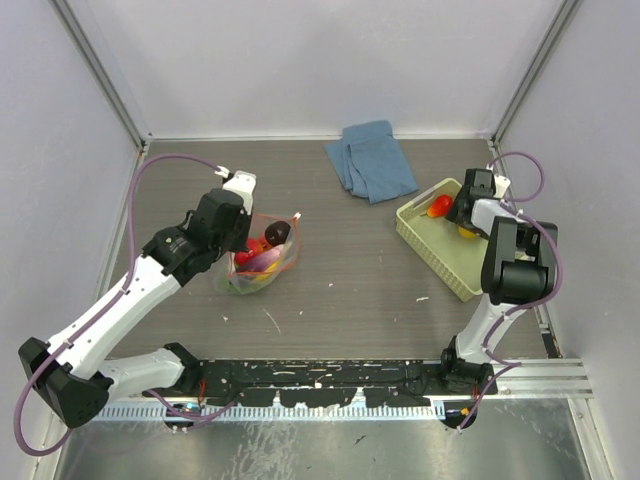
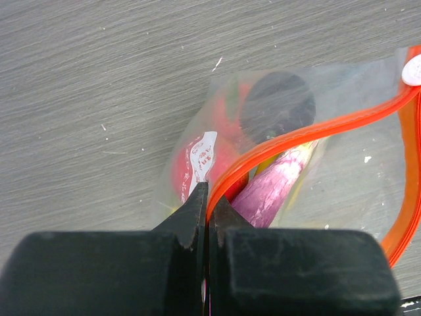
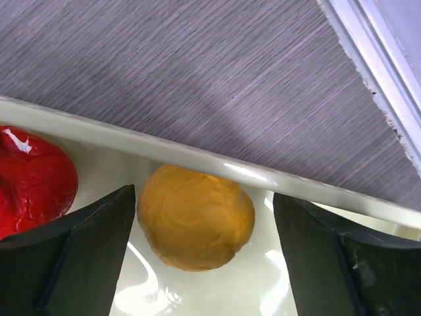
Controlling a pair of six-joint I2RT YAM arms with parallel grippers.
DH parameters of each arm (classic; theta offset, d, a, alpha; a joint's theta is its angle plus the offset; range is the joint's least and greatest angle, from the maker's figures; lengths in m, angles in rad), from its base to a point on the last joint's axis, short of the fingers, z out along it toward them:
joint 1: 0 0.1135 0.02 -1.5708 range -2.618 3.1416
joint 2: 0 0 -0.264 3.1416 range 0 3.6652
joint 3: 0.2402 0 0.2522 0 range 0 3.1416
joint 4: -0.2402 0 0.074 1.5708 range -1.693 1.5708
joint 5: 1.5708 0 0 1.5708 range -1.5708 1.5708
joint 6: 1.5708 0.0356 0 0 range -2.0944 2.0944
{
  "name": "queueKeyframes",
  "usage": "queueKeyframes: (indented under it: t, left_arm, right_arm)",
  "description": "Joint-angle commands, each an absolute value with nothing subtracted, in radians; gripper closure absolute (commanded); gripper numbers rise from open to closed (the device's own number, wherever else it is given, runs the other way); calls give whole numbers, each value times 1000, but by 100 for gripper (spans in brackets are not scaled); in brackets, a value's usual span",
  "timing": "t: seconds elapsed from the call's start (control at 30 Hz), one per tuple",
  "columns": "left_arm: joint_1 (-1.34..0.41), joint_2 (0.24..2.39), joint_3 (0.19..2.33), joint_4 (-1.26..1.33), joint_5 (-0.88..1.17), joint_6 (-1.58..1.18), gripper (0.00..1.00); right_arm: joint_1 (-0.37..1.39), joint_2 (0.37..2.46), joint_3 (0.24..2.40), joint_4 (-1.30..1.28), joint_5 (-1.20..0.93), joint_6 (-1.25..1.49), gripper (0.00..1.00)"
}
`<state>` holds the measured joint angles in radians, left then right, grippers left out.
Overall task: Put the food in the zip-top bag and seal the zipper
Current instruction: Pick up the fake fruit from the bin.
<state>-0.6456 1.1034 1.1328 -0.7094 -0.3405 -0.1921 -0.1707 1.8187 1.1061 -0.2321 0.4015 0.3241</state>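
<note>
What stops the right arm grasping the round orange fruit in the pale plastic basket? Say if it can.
Probably yes: the open right gripper straddles the orange fruit, nothing between them; the basket wall sits close behind it.

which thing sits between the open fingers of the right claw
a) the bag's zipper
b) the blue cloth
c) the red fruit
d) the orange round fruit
d: in the right wrist view the orange round fruit lies in the basket between the spread fingers of the right claw, with the red fruit off to one side.
</note>
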Motion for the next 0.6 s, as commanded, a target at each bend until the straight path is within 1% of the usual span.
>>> queueKeyframes:
  t: [0.0, 0.13, 0.23, 0.4, 0.57]
  left_arm:
    - [-642, 1102, 1164, -668, -334, -191, 100]
    - [-641, 1095, 1163, -666, -334, -192, 100]
    - [-641, 1089, 1162, -667, -334, -193, 100]
    - [-641, 1083, 1164, -668, -334, -191, 100]
    - [-641, 1083, 1166, -669, -325, -194, 100]
  right_arm:
    - [-174, 1821, 1138, -189, 375, 329, 15]
    - [-174, 1800, 1112, -182, 363, 345, 33]
    - [-174, 1773, 1084, -169, 336, 356, 42]
    - [-169, 1701, 1046, -175, 316, 363, 50]
    - [-135, 1606, 1006, -194, 320, 359, 51]
